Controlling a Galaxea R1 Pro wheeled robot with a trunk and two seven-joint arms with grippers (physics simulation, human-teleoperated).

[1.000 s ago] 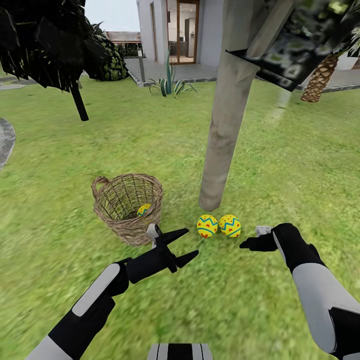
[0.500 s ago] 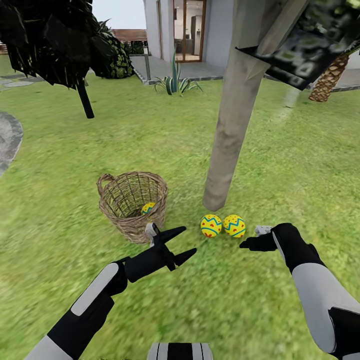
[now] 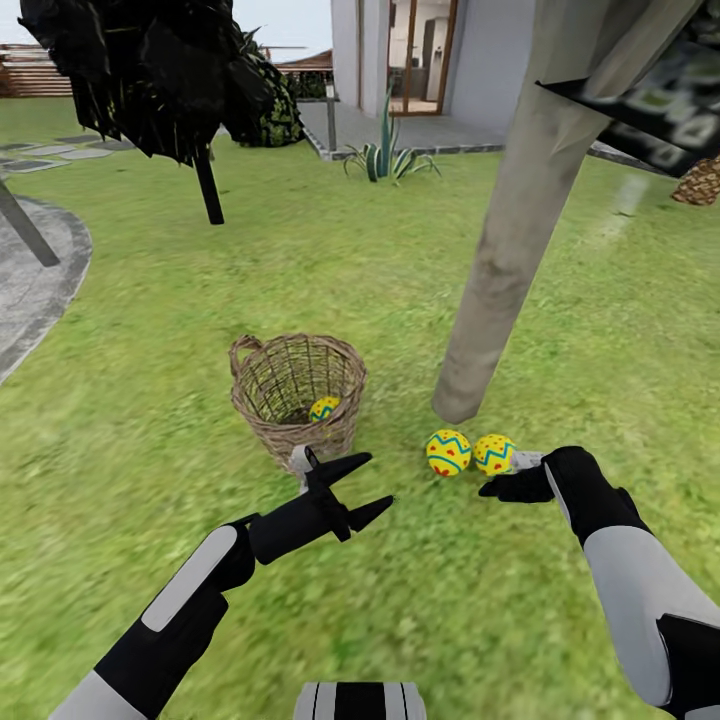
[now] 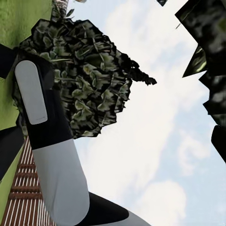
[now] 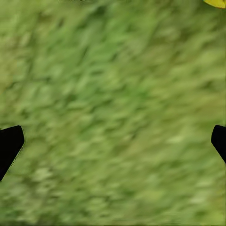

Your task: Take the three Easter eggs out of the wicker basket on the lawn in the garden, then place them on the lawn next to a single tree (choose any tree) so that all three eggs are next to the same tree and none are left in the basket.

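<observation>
Mostly hidden behind the wicker basket (image 3: pixel 298 395) wall: third Easter egg (image 3: pixel 324 407). Cut off at frame top: tree (image 3: pixel 520 230) crown.

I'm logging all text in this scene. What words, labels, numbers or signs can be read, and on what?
None can be read.
The Easter eggs carry only red dots and zigzag bands.
The wicker basket, the tree and the arms bear no lettering.
</observation>
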